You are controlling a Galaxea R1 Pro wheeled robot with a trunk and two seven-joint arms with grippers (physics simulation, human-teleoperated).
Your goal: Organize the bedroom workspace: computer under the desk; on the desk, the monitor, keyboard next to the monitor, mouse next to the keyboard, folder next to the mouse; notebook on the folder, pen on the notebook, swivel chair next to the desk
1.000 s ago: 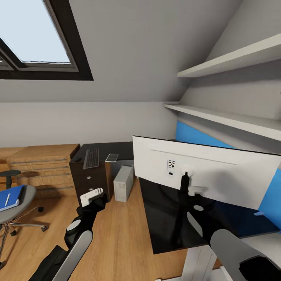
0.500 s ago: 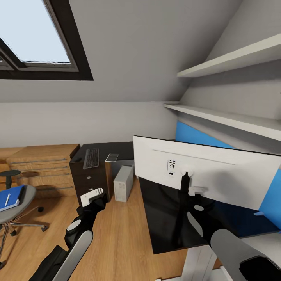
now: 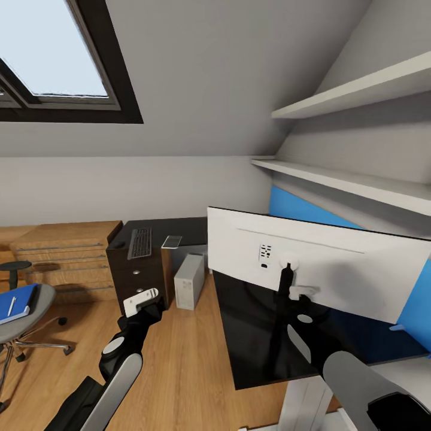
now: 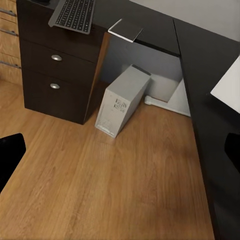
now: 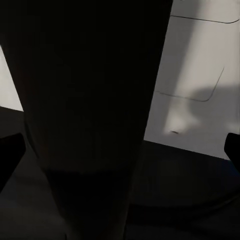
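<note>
The right tool (image 3: pixel 297 293) is pressed onto the black stand of the monitor (image 3: pixel 335 269), its fingers spread wide on either side of it just below the white back panel; in the right wrist view the dark stand (image 5: pixel 90 115) looms right between the fingers, with the white back (image 5: pixel 200 75) behind it. The monitor stands upright on the glossy black tabletop (image 3: pixel 263 341), its back facing the robot. The left tool (image 3: pixel 142 300) hangs over the wood floor (image 3: pixel 173 371), well apart from the right tool, and whether its fingers are spread or together cannot be told. Ahead of the left tool the computer (image 3: pixel 190 280) stands on the floor under the tabletop, just beside the dark drawers (image 3: pixel 136 281); the left wrist view shows the tower (image 4: pixel 122 100) tilted across the picture. Above the drawers lie the keyboard (image 3: pixel 139 242) and, just beside it, the notebook (image 3: pixel 172 241). Far out to the left of the left tool stands the swivel chair (image 3: pixel 24 317), carrying the blue folder (image 3: pixel 17 302) with the white pen (image 3: pixel 11 306) on it.
</note>
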